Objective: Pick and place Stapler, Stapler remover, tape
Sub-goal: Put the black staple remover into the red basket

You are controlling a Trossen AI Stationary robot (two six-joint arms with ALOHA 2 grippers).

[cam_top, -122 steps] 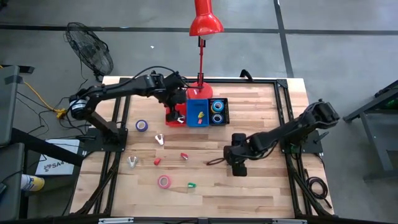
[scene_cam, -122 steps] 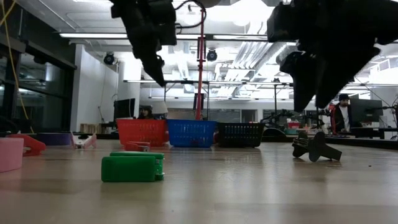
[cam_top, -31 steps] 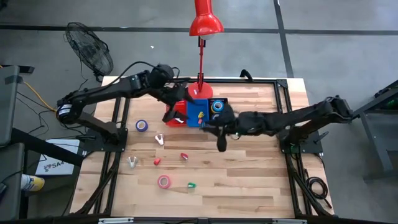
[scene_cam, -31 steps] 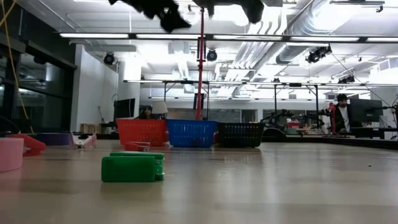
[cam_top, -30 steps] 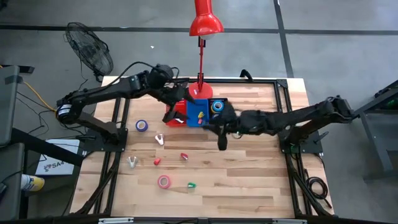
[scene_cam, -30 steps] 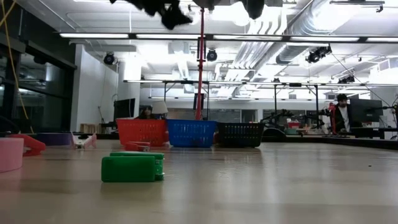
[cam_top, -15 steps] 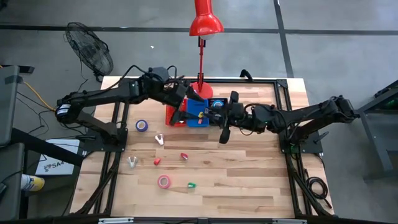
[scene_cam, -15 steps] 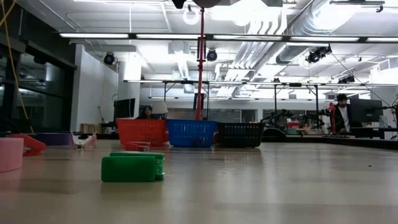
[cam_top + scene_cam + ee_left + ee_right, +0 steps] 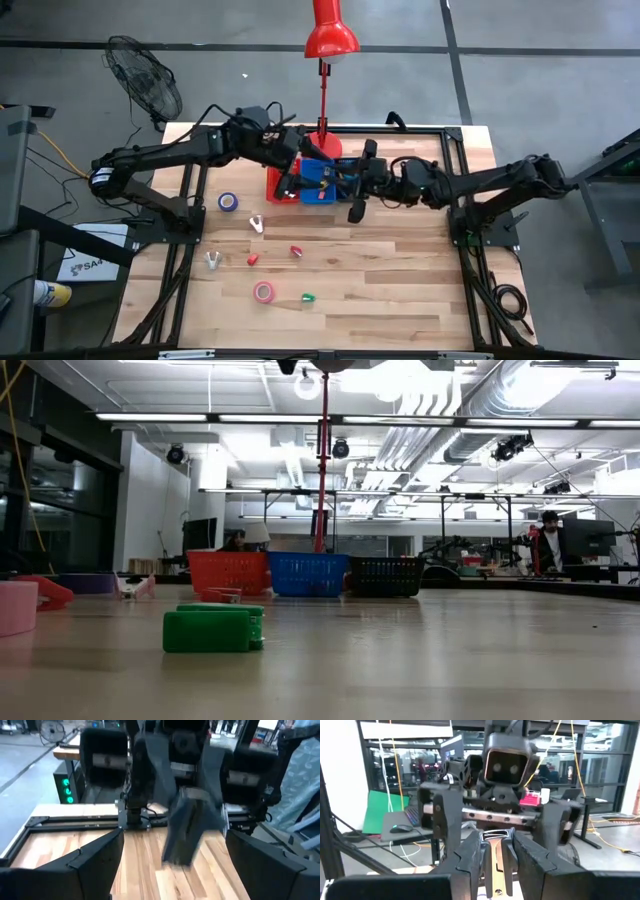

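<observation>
Holding the black stapler [image 9: 356, 205] in its narrow jaws, the right gripper [image 9: 362, 182] hangs beside the blue bin [image 9: 320, 182], close to the wide-jawed left gripper [image 9: 292, 178], so they might bump and drop it.

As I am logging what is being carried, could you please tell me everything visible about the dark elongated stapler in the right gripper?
The dark elongated stapler looks like matte black plastic, with a pale metal strip along its middle that shows in the right wrist view. The right gripper is shut on one end of it, and the rest sticks out free, pointing toward the left gripper. It is held off the table, beside the blue plastic bin, and appears to touch nothing but the fingers.
</observation>
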